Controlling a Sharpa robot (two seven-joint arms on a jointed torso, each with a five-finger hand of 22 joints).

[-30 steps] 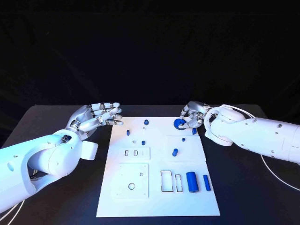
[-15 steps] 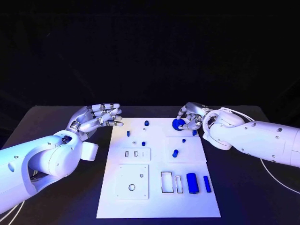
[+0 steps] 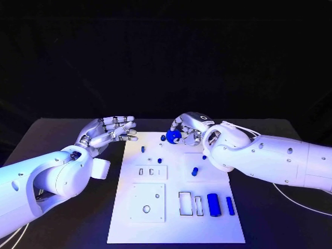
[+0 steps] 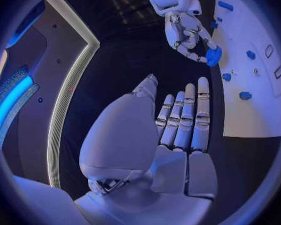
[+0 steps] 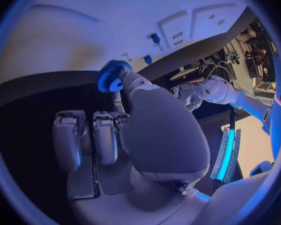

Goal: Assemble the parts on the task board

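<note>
White plates and blue cylinders on the task board's near half; upright blue pegs (image 3: 158, 159) crowding its far half.

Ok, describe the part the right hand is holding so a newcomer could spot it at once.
Start at the white task board in the middle of the black table and go to its far edge. There the right hand pinches a blue gear above the board. It alone has a toothed rim and a round hole; the other blue parts are plain pegs and cylinders.

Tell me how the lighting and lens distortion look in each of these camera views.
Head view: blue-tinted light, black backdrop, the task board bright and undistorted. Left wrist view: fisheye, the board's edge bows, the left robot hand looms large. Right wrist view: fisheye too, the blue gear sharp in the right robot hand.
</note>
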